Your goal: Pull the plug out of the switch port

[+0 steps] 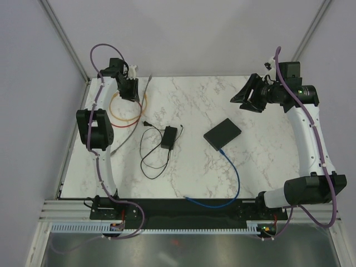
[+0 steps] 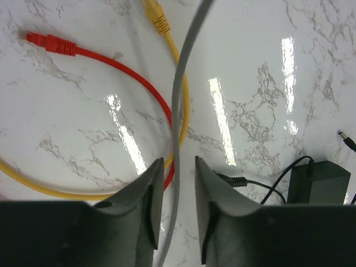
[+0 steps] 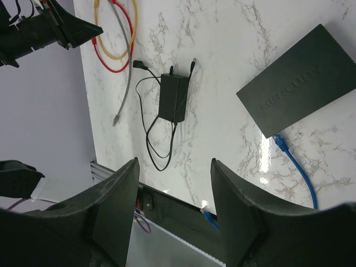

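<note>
— White marbled bench (image 1: 194, 100) is carrying everything, with pale walls (image 1: 183, 33) standing around it. Where is the switch (image 1: 222, 133) lying?

— It is lying flat, right of the middle and turned at an angle. The blue plug (image 3: 280, 142) is sitting in a port on its near edge, and the blue cable (image 1: 235, 177) is trailing from there toward the near edge of the bench.

— What are the right fingers (image 1: 243, 95) doing?

— They are hanging over the far right of the bench, beyond the switch and apart from it. They are standing wide apart and holding nothing.

— And the left fingers (image 2: 146, 194)?

— They are hovering at the far left, over the looped red cable (image 2: 111, 64) and yellow cable (image 2: 55, 186). They are standing only slightly apart. A grey cable (image 2: 183, 72) is running through the narrow gap, looking loose and not pinched.

— Is anything lying between the two arms?

— A black power brick (image 1: 169, 137) is resting left of the switch, well apart from it, with its thin cord curling beside it.
</note>
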